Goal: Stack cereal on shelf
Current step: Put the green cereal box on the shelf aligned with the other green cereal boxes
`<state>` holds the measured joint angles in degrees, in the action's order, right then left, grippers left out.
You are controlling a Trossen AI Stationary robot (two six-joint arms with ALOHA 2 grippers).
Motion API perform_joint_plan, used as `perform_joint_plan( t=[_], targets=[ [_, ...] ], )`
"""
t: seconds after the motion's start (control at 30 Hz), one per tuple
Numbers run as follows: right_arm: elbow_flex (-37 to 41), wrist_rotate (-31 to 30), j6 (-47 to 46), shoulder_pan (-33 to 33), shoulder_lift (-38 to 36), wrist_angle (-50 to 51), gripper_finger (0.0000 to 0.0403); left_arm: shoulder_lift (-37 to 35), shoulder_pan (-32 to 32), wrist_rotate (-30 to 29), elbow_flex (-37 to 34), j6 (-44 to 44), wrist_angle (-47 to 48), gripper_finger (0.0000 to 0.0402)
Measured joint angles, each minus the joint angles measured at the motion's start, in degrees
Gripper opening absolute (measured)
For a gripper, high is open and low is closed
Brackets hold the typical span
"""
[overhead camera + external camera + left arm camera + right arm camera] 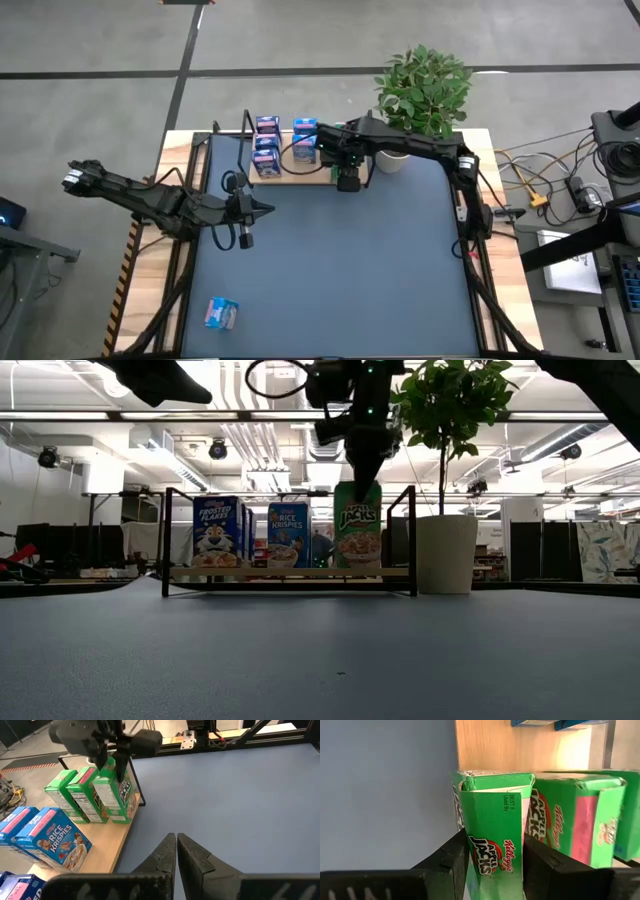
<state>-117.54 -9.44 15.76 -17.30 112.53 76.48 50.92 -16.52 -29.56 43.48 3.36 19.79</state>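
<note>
Nearest, the left tool [268, 209] hovers over the blue counter [380, 270], fingers together and empty. Farther off, the right tool [495, 862] is clamped on a small green cardboard cereal box [496, 840], upright on the light wooden shelf [305, 174] beside two other green boxes [75, 795].

Loose box [222, 313] on the table — print too small to read.

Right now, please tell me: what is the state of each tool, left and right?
Left tool: shut, holding nothing, above the blue mat.
Right tool: shut on the green Apple Jacks cereal box at the light wooden shelf.
</note>
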Motion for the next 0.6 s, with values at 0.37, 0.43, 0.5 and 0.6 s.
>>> perform_joint_plan(
  t=[0.37,0.43,0.5,0.6],
  targets=[
    [0.03,-1.72,0.91,-0.65,2.26,-0.93,0.0130,0.00,-0.02,0.00,0.00,-0.05,0.05,0.0000],
    [0.03,-1.78,1.39,-0.74,2.41,-1.00,0.0130,0.00,0.00,0.00,0.00,-0.07,0.11,0.0000],
    [0.01,-1.77,1.45,-0.74,2.51,-0.98,0.0130,0.00,-0.02,0.00,0.00,-0.33,0.11,0.0000],
    [0.01,-1.74,1.82,-0.74,2.53,-1.02,0.0130,0.00,-0.01,0.02,0.00,-0.51,0.09,0.0000]
  ],
)
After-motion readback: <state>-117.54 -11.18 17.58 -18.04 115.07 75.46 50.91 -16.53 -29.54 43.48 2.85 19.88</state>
